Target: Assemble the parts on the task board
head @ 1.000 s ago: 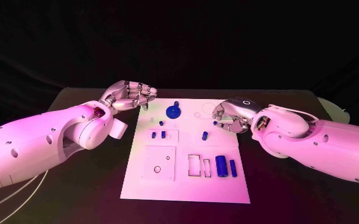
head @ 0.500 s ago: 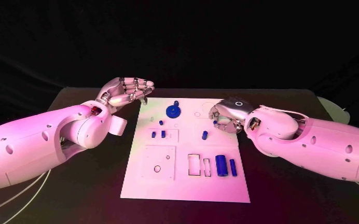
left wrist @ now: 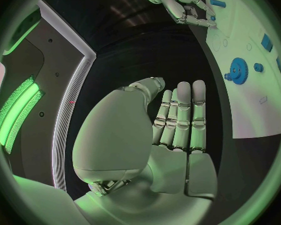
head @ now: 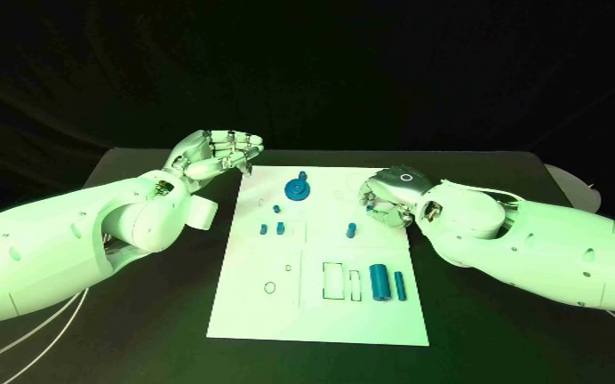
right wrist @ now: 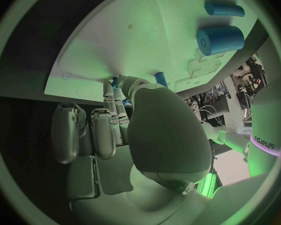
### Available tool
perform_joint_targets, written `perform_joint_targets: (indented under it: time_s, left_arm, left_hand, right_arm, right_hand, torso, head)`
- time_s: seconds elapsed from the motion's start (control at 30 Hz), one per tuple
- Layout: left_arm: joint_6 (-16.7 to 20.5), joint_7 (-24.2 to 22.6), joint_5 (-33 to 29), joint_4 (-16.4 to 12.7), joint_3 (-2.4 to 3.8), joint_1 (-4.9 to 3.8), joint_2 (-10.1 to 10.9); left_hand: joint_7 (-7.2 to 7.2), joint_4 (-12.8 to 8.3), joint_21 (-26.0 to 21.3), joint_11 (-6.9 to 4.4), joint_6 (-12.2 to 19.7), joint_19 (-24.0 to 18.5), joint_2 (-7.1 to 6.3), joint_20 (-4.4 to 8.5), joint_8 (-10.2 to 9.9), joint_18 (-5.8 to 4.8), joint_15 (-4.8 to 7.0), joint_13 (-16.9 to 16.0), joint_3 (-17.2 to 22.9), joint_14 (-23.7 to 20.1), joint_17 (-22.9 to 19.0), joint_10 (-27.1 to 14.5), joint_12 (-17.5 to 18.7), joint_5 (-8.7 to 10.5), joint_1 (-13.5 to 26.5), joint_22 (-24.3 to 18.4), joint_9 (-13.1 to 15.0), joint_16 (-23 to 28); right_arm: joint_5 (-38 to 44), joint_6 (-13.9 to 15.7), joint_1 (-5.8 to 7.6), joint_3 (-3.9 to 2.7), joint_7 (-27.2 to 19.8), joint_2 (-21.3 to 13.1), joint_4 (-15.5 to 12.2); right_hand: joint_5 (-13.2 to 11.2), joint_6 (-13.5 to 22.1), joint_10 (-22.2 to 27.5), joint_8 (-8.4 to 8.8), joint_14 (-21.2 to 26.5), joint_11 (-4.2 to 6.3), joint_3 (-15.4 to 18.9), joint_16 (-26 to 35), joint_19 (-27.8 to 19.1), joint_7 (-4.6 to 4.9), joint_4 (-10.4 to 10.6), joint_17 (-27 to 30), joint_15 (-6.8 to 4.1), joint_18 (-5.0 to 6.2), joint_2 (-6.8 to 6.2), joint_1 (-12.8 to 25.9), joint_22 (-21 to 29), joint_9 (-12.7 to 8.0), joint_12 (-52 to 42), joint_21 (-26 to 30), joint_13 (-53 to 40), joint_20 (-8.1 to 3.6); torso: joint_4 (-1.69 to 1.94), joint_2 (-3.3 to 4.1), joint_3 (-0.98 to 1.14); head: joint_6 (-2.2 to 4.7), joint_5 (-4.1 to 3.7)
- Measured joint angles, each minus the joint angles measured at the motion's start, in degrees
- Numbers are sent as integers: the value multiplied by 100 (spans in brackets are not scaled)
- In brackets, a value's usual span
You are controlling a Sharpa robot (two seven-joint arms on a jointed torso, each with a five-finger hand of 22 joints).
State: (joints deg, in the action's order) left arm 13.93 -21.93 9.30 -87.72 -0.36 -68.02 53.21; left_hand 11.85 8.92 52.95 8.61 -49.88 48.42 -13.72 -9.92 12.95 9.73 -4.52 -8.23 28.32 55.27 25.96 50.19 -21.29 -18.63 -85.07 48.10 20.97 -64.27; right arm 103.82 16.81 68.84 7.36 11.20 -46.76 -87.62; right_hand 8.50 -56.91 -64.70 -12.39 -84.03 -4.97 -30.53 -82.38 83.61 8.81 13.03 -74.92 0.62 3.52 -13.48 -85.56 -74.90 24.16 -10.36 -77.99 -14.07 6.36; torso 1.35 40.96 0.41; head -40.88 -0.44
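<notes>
Right hand (head: 388, 196) has edged inward over the board (head: 321, 313), fingers curled, contents unclear; left hand (head: 218, 155) stays curled, empty.

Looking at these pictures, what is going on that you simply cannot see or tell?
- Whether the right hand holds a small blue piece: in the head view its curled fingers cover the spot on the white board; in the right wrist view the fingertips show at such a piece, but not whether they grip it.
- The shallow outlines on the board: too faint in the head view to tell their shapes.
- The left hand beside the board: from the head view its palm side is turned away; the left wrist view shows nothing in it.
</notes>
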Motion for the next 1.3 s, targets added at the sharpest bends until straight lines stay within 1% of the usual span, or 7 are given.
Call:
perform_joint_targets:
  time_s: [0.07,0.1,0.23,0.33,0.43,1.03,1.3]
  left_arm:
    - [0,0,-6,0,0,0,0]
    - [0,0,-8,0,0,0,0]
    - [0,2,-15,0,0,0,4]
    - [1,5,-19,0,0,0,5]
    - [5,8,-23,0,0,0,7]
    - [29,18,-30,5,-1,0,21]
    - [43,24,-32,12,-1,1,22]
  left_hand:
    - [0,0,0,0,0,0,0,0,0,0,0,0,0,0,0,0,0,0,0,0,0,0]
    - [0,0,0,0,0,0,0,0,0,0,0,0,0,0,0,0,0,0,0,0,0,0]
    - [0,0,0,0,0,0,0,0,0,0,0,0,0,0,-3,0,-15,0,0,0,0,0]
    - [0,-10,0,0,0,0,0,0,0,0,0,0,10,0,-7,0,-24,0,0,0,0,0]
    - [0,-16,0,0,0,0,0,0,13,0,0,0,16,0,-13,0,-24,0,0,0,0,0]
    - [0,-39,0,0,0,0,0,0,28,-1,21,-1,38,-20,-33,0,-23,0,-45,6,1,0]
    - [0,-55,1,0,0,0,0,0,27,-1,21,6,54,-20,-41,0,-23,0,-44,11,1,0]
  right_arm:
    - [29,-7,-2,-2,8,6,2]
    - [41,-9,-4,-3,12,8,2]
    - [91,-13,-11,-6,31,16,3]
    - [132,-13,-17,-7,47,19,-7]
    - [179,-7,-28,-7,69,19,-25]
    - [384,206,-90,22,261,-74,-184]
    - [399,367,-83,-3,311,-213,-384]
  right_hand:
    - [0,-41,-42,-25,0,17,-33,0,0,-18,-33,0,0,-26,6,7,0,9,0,-160,8,0]
    - [-1,-89,-81,-50,0,21,-56,0,0,-26,-56,0,0,-92,22,22,-2,23,3,-216,16,0]
    - [-22,-200,-188,-116,-1,58,-133,0,21,-74,-138,0,-45,-94,54,53,-5,63,-24,-338,19,-21]
    - [-30,-312,-237,-188,8,27,-166,0,42,-119,-271,1,-79,-93,85,34,-5,108,-68,-503,15,-42]
    - [-178,-391,-268,-265,1,-5,-253,1,30,-147,-399,1,-128,-184,189,34,-4,158,-89,-645,1,-95]
    - [-193,-389,-288,-265,1,-26,-338,1,30,-147,-517,2,-127,-184,293,20,-3,217,-89,-776,-31,-94]
    - [-191,-389,-289,-288,1,-27,-356,1,30,-147,-549,-3,-127,-184,293,20,-2,221,-88,-798,-34,-94]
  torso:
    - [0,-1,-1]
    - [0,-2,0]
    - [-1,-3,2]
    - [-2,-3,2]
    - [-2,-3,1]
    - [-2,-5,-1]
    - [-2,-9,-3]
  head:
    - [-4,1]
    - [-5,1]
    - [-7,0]
    - [-7,0]
    - [-7,-1]
    - [-11,1]
    - [-2,11]
